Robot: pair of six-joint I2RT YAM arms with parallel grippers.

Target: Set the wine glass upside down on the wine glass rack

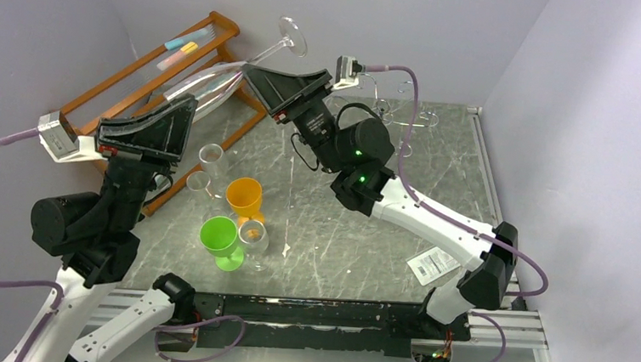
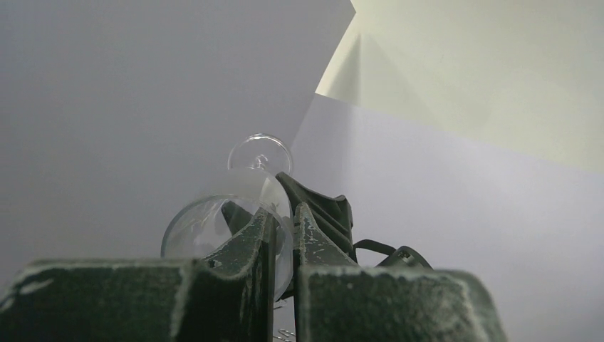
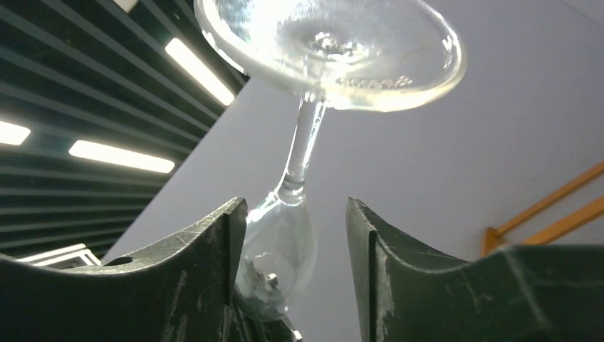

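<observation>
The clear wine glass (image 1: 215,82) is held in the air, tilted, with its foot pointing up and back. My left gripper (image 1: 188,105) is shut on the bowl's rim. In the left wrist view (image 2: 285,214) one finger is inside the bowl (image 2: 192,228) and one outside. My right gripper (image 1: 253,74) is open around the narrow end of the bowl. In the right wrist view (image 3: 295,206) the glass (image 3: 285,242) sits between the fingers, close to the left one, with its foot above. The silver wire wine glass rack (image 1: 394,111) stands at the back right, behind the right arm.
An orange-brown wooden tiered shelf (image 1: 137,74) leans at the back left. An orange cup (image 1: 244,197), a green cup (image 1: 221,238) and clear glasses (image 1: 214,161) stand on the table centre-left. A paper label (image 1: 432,264) lies near the right arm's base.
</observation>
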